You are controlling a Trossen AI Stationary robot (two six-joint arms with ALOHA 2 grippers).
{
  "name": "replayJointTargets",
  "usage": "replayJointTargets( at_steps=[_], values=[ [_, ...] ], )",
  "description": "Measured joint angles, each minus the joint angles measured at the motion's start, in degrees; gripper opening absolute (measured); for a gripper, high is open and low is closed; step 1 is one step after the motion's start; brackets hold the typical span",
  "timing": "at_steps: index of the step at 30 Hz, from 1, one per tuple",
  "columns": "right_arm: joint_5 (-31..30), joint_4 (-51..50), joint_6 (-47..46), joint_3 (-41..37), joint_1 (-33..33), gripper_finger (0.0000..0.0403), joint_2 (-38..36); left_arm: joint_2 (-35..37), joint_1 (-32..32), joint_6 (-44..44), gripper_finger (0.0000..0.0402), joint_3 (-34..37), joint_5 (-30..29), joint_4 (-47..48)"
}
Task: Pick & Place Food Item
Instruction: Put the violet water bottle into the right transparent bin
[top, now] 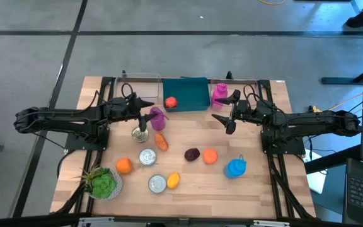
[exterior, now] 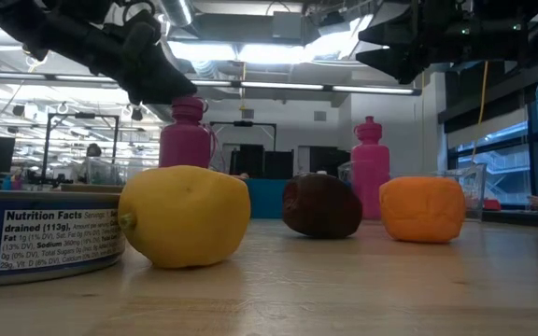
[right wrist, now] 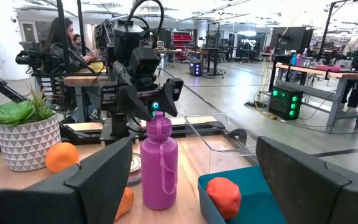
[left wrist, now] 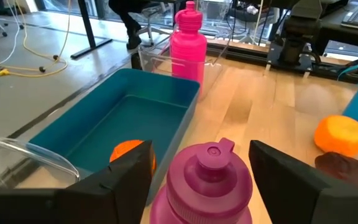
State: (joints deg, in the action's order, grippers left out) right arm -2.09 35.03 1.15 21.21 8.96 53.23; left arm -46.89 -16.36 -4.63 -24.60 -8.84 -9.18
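Food item, orange-red [top: 170,101], already sits in teal bin [top: 194,85]; left gripper [top: 149,104] spread above purple bottle [top: 158,118], right gripper [top: 223,109] spread, idle. Next: close left gripper on bottle's top.

Evenly and brightly lit from overhead; only soft, short shadows beneath the cans and fruit on the wooden surface [top: 194,180] in the high view; no harsh glare there. Strongly backlit in the low view, with ceiling light strips [exterior: 250,51] blown out to white and the arms reduced to dark silhouettes above; sharp on the yellow lemon [exterior: 185,217], softer on the nearest can label [exterior: 45,238] and on the room behind. Blurred at close range in the left wrist view, especially the purple bottle cap [left wrist: 207,177] and both dark fingers. Clear in the right wrist view's middle distance, with near fingers soft; slightly bowed lines toward the edges.
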Motion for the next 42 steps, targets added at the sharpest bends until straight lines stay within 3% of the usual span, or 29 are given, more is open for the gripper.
replayJointTargets(
  at_steps=[19,42],
  values=[
    [0.0,0.0,0.1,0.0,0.0,0.0341,0.0,0.0,0.0,-0.6,0.0186,0.0,0.0,0.4],
    [0.0,-0.1,-0.1,0.0,0.0,0.0341,0.0,0.0,0.0,-0.5,0.0065,0.0,-0.1,0.3]
  ],
)
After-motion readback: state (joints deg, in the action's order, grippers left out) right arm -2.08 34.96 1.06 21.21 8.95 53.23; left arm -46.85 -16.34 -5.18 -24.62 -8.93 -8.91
